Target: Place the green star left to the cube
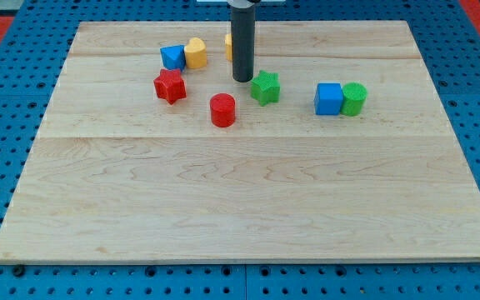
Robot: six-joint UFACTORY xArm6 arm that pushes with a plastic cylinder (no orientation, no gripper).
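Note:
The green star (265,87) lies on the wooden board toward the view's top, just right of centre. The blue cube (328,98) sits farther to the view's right, with a green cylinder (354,98) touching its right side. My tip (242,78) is the lower end of the dark rod; it stands just left of and slightly above the green star, close to it. A gap of bare board separates the star from the cube.
A red star (170,86) and a red cylinder (222,110) lie left of the rod. A blue block (172,57) and a yellow block (195,53) touch at the upper left. Another yellow block (228,46) is partly hidden behind the rod. The wooden board (248,200) rests on blue pegboard.

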